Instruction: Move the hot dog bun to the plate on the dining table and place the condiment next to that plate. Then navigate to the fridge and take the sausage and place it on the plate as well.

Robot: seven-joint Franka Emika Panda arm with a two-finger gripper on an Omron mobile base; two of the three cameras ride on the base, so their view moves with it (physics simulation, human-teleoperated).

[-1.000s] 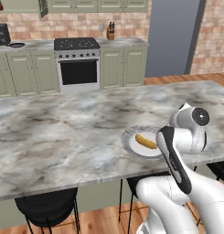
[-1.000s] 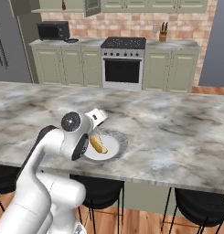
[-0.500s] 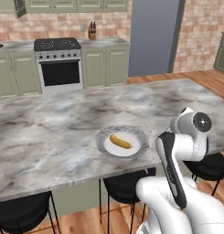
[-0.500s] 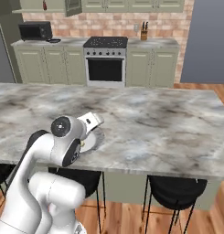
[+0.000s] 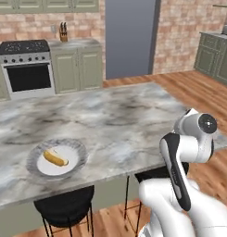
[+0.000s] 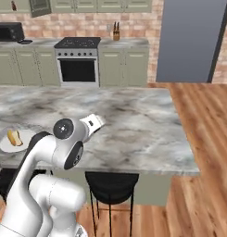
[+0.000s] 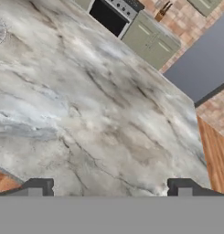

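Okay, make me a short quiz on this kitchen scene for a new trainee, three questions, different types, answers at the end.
1. True or false: the hot dog bun lies on the plate.
2. Multiple choice: the gripper has its jaws A) shut on the bun, B) open over bare marble, C) shut on a bottle.
3. Fill in: the plate sits on the dining table near its ____ edge, above a black stool.

Key: 1 true; 2 B; 3 front (the robot's side).
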